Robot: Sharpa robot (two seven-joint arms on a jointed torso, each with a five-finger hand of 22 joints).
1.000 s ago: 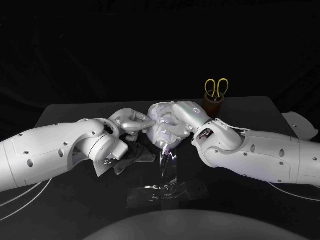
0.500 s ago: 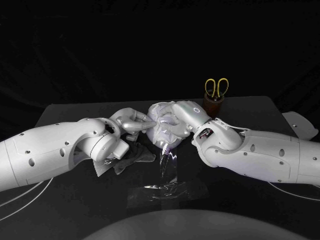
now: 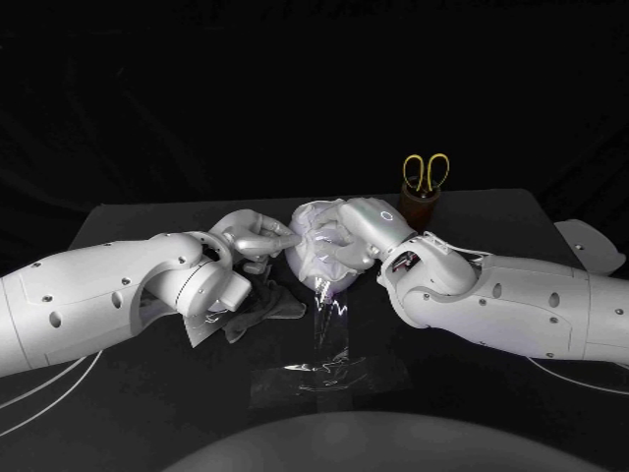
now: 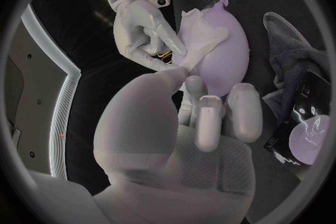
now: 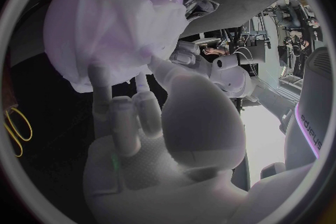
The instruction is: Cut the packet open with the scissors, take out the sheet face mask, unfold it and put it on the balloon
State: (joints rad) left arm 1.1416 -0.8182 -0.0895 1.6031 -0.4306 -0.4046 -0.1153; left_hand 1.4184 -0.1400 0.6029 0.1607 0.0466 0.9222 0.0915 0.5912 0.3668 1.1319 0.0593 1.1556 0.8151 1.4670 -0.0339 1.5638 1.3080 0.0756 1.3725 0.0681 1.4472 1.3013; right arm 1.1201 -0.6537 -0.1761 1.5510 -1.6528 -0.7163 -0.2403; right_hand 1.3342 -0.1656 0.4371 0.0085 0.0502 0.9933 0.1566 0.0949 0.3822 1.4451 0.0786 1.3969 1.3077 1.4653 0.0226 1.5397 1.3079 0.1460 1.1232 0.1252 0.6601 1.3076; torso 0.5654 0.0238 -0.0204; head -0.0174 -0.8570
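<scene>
Left hand [image 3: 258, 236] edged toward 9 o'clock; fingers curled, pinch unclear. Right hand [image 3: 346, 234] touches white sheet mask [image 4: 203, 33] on pale purple balloon [image 4: 231, 61], grip unclear. Fitting step; next: spread mask flat.

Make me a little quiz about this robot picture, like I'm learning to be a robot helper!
1. True or false: the scissors lie flat on the table.
2. Their handles are: A red, B yellow, C blue?
3. Fill in: the white sheet mask is draped on the pale purple ____.
Key: 1 false, they stand upright in the brown holder; 2 B; 3 balloon.
</scene>
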